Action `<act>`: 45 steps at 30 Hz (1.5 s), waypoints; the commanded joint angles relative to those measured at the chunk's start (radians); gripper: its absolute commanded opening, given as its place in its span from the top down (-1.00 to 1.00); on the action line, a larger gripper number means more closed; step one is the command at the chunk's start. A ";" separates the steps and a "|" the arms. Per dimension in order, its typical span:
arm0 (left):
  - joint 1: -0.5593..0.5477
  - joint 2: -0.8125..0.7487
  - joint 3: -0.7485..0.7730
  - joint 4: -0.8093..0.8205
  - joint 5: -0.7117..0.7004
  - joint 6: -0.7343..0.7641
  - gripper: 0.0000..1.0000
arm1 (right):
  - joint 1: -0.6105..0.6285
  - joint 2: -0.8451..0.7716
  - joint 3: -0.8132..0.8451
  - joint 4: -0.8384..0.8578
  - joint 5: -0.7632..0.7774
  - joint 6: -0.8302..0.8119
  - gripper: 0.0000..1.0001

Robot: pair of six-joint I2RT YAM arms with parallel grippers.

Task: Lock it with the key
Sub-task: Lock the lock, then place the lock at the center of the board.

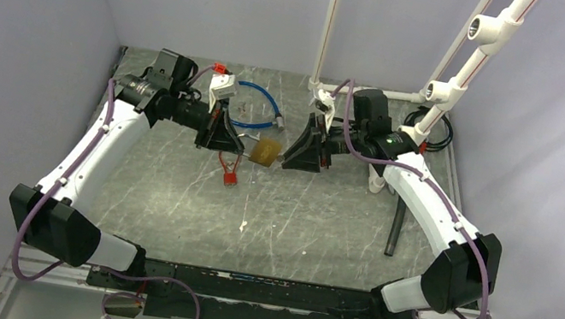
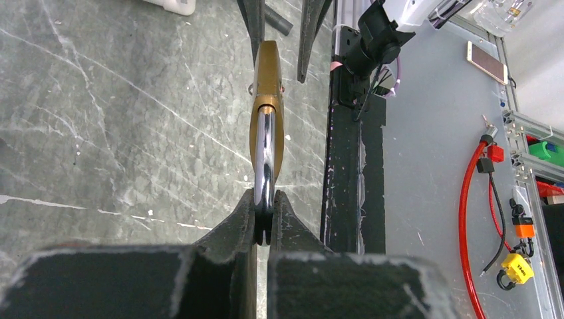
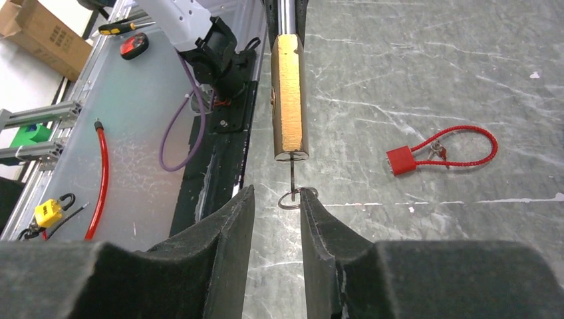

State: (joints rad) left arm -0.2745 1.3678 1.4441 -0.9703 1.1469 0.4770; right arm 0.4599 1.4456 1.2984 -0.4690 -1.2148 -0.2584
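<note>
Between the two grippers, toward the far side of the worktop (image 1: pixel 294 222), the brass padlock (image 1: pixel 265 152) is held out sideways. The left gripper (image 2: pixel 264 229) is pressed together on the bend of the padlock's silver shackle (image 2: pixel 264 156), so the body points away from it toward the right arm. The key (image 3: pixel 292 174) sits in the keyhole at the padlock's free end. From the right wrist it shows only as a thin edge-on blade, with a small wire ring (image 3: pixel 290 199) hanging from its outer end.

The right gripper (image 3: pixel 276 196) is spread, its two fingertips on either side of that ring and in line with the padlock. The ring lies close against the fingertip on the right of that view. Whether they touch is hard to tell at this angle. The blade itself lies just beyond the fingertips, not between the pads.

A red cable lock (image 1: pixel 230 175) lies on the near side of the padlock, under the left gripper. A blue cable loop (image 1: pixel 257 108) lies behind it toward the back wall. White pipe posts (image 1: pixel 329 28) rise just behind the right gripper, and a black tube (image 1: pixel 396 226) lies along the right arm. Bare stone-patterned surface stretches from the padlock to the black rail (image 1: pixel 257 290) at the near edge.
</note>
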 commanded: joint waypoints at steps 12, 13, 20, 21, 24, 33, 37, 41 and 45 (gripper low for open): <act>-0.004 -0.048 0.020 0.094 0.093 -0.040 1.00 | 0.012 0.019 0.044 0.064 -0.029 0.001 0.58; -0.003 -0.049 0.019 0.096 0.092 -0.044 1.00 | 0.013 0.020 0.044 0.057 -0.027 -0.005 0.66; 0.015 -0.054 -0.001 0.099 0.071 -0.052 1.00 | 0.000 0.012 0.045 -0.005 -0.017 -0.038 1.00; 0.024 -0.056 -0.004 0.101 0.074 -0.057 1.00 | -0.012 0.009 0.040 -0.008 -0.016 -0.033 1.00; 0.060 -0.059 -0.009 0.108 0.082 -0.064 1.00 | -0.042 0.003 0.028 -0.044 -0.015 -0.054 1.00; 0.173 -0.040 0.012 0.034 0.065 0.031 1.00 | -0.071 -0.028 -0.031 -0.192 0.026 -0.191 1.00; 0.175 0.016 0.039 -0.177 -0.036 0.231 1.00 | -0.069 -0.042 -0.040 -0.194 0.043 -0.205 1.00; 0.170 0.068 0.015 -0.360 -0.108 0.364 1.00 | -0.067 -0.059 -0.048 -0.197 0.053 -0.217 1.00; 0.117 0.126 -0.024 -0.509 -0.181 0.503 1.00 | -0.062 -0.080 -0.064 -0.189 0.062 -0.217 1.00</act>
State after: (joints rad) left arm -0.1089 1.4673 1.4288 -1.2728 0.9787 0.7689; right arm 0.3897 1.4181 1.2457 -0.6636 -1.1542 -0.4377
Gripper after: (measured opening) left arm 0.063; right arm 0.010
